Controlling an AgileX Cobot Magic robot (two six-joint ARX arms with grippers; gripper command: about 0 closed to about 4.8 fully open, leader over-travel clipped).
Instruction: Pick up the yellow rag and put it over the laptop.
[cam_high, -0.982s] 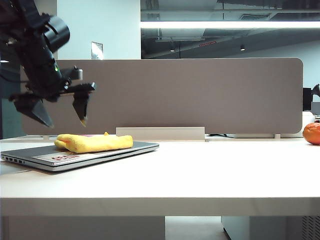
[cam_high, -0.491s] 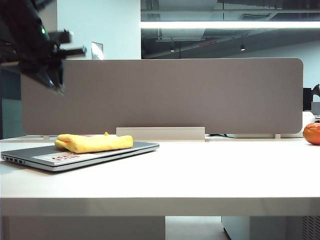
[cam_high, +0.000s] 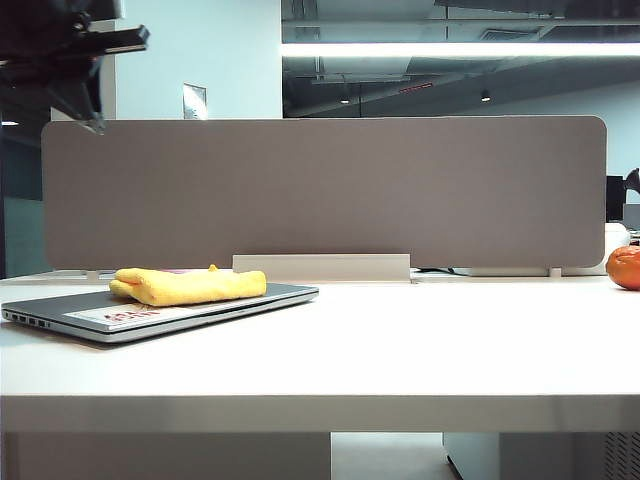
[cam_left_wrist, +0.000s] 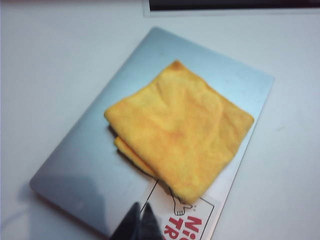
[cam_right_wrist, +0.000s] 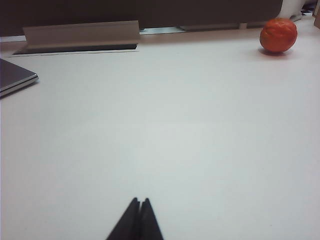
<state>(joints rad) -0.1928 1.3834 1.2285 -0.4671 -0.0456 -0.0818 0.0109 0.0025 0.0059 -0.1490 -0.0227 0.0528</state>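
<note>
I see the fuzzy folded yellow rag lying diagonally across the flat silver-grey laptop, left gripper fingers closed empty high above, right gripper fingers closed empty over the white table.

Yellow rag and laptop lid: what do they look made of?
The yellow rag looks like soft, fuzzy microfibre or terry cloth: matte nap, folded layers at its edge. The laptop lid seems brushed metal, perhaps aluminium: smooth silver-grey with a dull sheen.

Yellow rag atop closed laptop; left gripper high above, closed.

White table (laptop, orange ball)
</note>
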